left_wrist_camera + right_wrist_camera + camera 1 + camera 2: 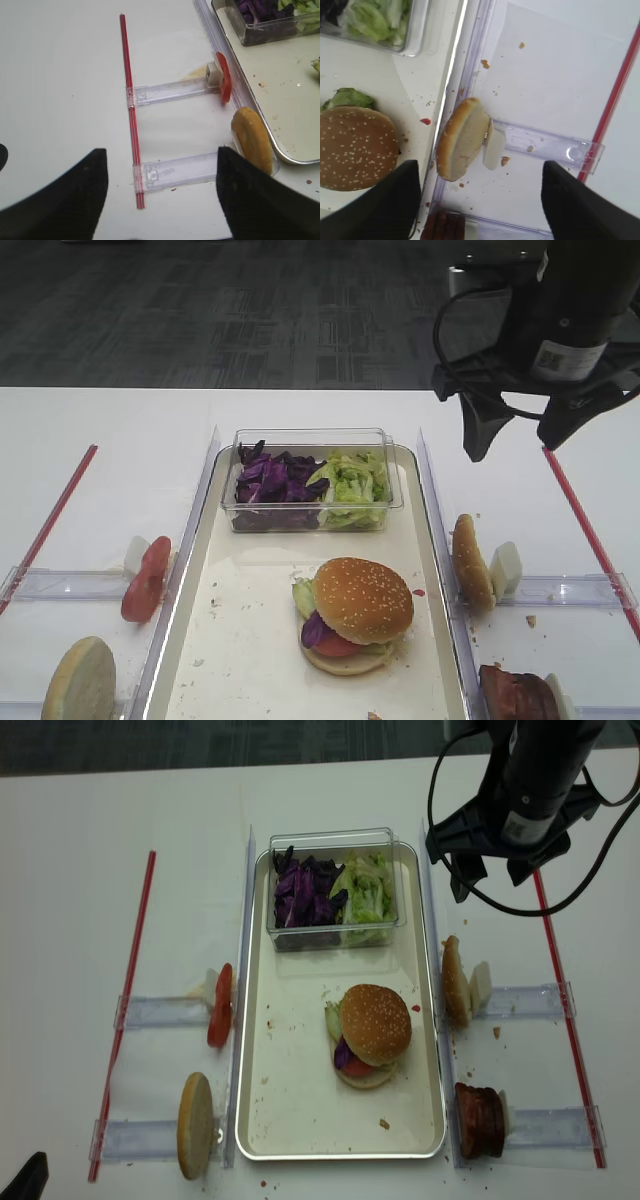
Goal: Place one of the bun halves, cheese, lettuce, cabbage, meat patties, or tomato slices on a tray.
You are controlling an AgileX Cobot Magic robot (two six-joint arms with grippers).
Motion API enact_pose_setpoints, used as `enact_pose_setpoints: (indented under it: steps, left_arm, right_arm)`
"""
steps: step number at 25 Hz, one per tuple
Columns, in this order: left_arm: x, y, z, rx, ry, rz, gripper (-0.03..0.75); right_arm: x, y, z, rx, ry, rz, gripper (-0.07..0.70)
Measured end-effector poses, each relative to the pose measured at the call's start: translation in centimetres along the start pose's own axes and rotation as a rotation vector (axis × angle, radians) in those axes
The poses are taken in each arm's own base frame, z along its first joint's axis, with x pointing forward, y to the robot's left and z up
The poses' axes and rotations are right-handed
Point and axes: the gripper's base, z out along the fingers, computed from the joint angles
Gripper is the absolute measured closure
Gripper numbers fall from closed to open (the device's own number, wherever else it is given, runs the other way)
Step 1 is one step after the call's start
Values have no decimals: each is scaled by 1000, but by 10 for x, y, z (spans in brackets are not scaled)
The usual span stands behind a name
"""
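Right jaws: apart and holding nothing; the right gripper (520, 435) hangs above the tabletop (110, 440) at 2 o'clock from the tray (250, 660).
Left jaws: spread wide in the left wrist view, nothing between them; left gripper (160, 200) is over bare tabletop at 8 o'clock from the tray.
Tray: long, cream-white with metal rim, crumb-specked, central on the tabletop.
Assembled burger: sesame bun top (362, 598) sits on tomato, cabbage, lettuce and a pale base, at 5 o'clock inside the tray.
Clear tub (310, 440): at 12 o'clock on the tray, purple cabbage (272, 480) in its left half, lettuce (352, 482) in its right half.
Right rack: a bun half (472, 562) stands on edge just outside the tray rim at 3 o'clock, leaning on a white block (506, 568); a meat patty (515, 692) stands at 5 o'clock.
Left rack: a tomato slice (146, 580) stands on edge at 9 o'clock; a pale flat bun disc (80, 680) stands at 7 o'clock.
Red strips (52, 525): one along each outer side.
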Motion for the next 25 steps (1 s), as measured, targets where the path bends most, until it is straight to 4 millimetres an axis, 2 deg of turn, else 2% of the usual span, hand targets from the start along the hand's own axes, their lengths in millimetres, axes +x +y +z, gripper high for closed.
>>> enact_pose_setpoints:
  steps: [10, 18, 22, 25]
  left_arm:
    - [0, 0, 0, 0, 0, 0, 253]
    - [0, 0, 0, 0, 0, 0, 253]
    - [0, 0, 0, 0, 0, 0, 253]
    - [0, 0, 0, 0, 0, 0, 253]
  right_arm:
    - [-2, -14, -1, 109, -14, 23, 76]
    - [-3, -63, -5, 49, -17, 192, 76]
    - [6, -88, 3, 19, 19, 270, 76]
    - [13, -98, 8, 19, 46, 291, 76]
